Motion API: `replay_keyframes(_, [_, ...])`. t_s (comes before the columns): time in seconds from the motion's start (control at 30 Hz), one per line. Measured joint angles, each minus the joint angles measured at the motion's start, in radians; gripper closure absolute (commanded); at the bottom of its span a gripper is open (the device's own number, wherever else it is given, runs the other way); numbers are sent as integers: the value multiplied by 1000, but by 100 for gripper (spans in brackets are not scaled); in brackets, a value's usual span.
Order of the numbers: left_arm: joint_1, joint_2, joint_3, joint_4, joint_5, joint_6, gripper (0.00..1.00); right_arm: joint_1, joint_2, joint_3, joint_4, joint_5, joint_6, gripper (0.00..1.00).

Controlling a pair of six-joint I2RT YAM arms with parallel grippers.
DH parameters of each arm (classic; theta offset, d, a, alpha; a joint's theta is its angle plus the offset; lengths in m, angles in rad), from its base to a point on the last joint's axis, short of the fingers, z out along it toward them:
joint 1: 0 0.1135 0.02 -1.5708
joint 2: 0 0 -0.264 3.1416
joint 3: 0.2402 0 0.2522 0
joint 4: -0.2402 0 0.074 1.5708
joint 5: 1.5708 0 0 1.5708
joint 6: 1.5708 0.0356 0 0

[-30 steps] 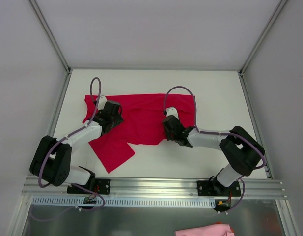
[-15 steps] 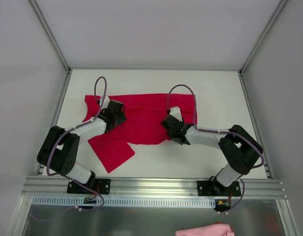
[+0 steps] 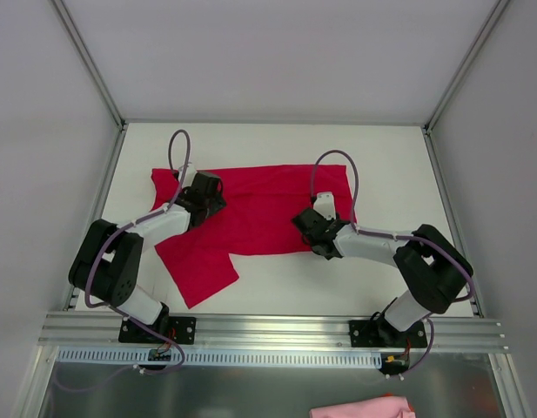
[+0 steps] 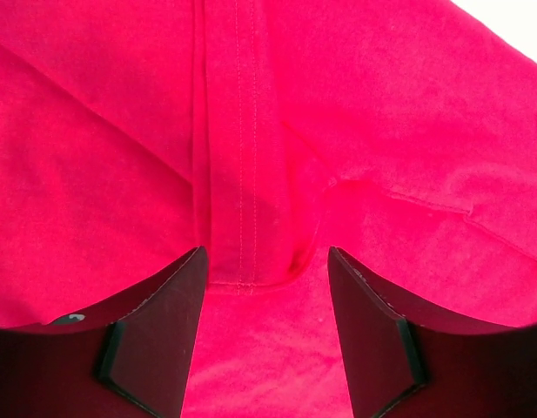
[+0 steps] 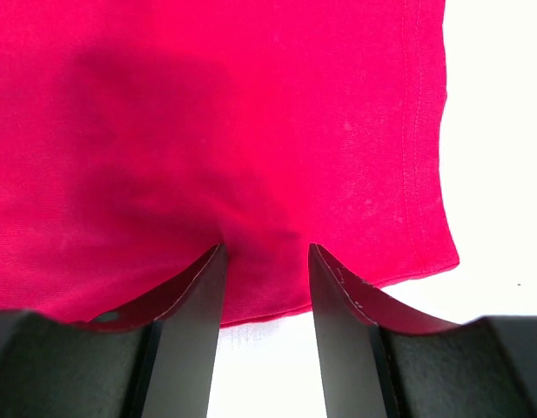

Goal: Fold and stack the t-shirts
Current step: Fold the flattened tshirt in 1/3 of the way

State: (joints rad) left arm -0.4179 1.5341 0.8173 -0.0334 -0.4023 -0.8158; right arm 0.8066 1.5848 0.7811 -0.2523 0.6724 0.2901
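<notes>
Currently I list: one crimson t-shirt (image 3: 251, 213), spread flat at the middle of the table (image 3: 385, 157), with a flap toward the table's near left. Left pincer (image 4: 265, 261): fingers apart, straddling a stitched seam, table's left. Right pincer (image 5: 266, 254): open over puckered cloth beside the hem, table's right.

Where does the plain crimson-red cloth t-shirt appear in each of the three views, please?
Top external: t-shirt spread across the white table, mid-frame.
Left wrist: t-shirt fills nearly the whole frame.
Right wrist: t-shirt covers the upper left.
Shared landmark: white table beyond the shirt's edge.
</notes>
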Motion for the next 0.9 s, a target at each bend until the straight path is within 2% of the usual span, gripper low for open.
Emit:
replay_keyframes(0.3, [0,17,1,6,0,-3,53,0,0,0,-5,5,2,53])
replay_keyframes(0.9, [0,53,-19,29,-2,-18,47,0,0,0,-6,5,2,53])
